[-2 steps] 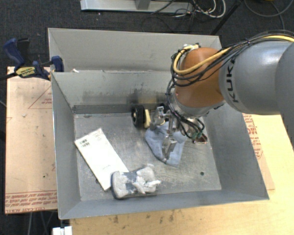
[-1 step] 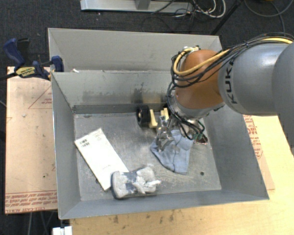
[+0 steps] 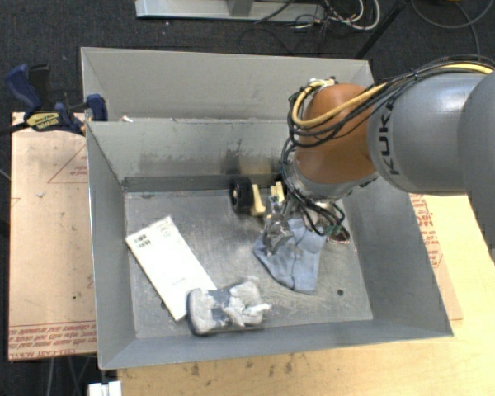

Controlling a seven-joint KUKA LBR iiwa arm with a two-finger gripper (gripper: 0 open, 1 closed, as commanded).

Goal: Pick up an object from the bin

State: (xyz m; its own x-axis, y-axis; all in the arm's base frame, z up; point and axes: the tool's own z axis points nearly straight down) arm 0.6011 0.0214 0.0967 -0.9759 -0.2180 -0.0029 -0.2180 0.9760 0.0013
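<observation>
My gripper (image 3: 274, 231) reaches down into the middle of the bin, its metal fingers right at the upper left edge of a crumpled blue-grey cloth (image 3: 299, 261). The cloth lies on the bin floor to the right of centre. Just behind the gripper, near the back wall, sits a small black and yellow object (image 3: 249, 197). Whether the fingers pinch the cloth is hidden by the wrist above them.
A white flat card or booklet (image 3: 167, 265) lies at the left of the floor, tilted. A grey and white bundled rag or glove (image 3: 224, 307) rests by the front wall. The orange cover and cables hang over the right half of the bin.
</observation>
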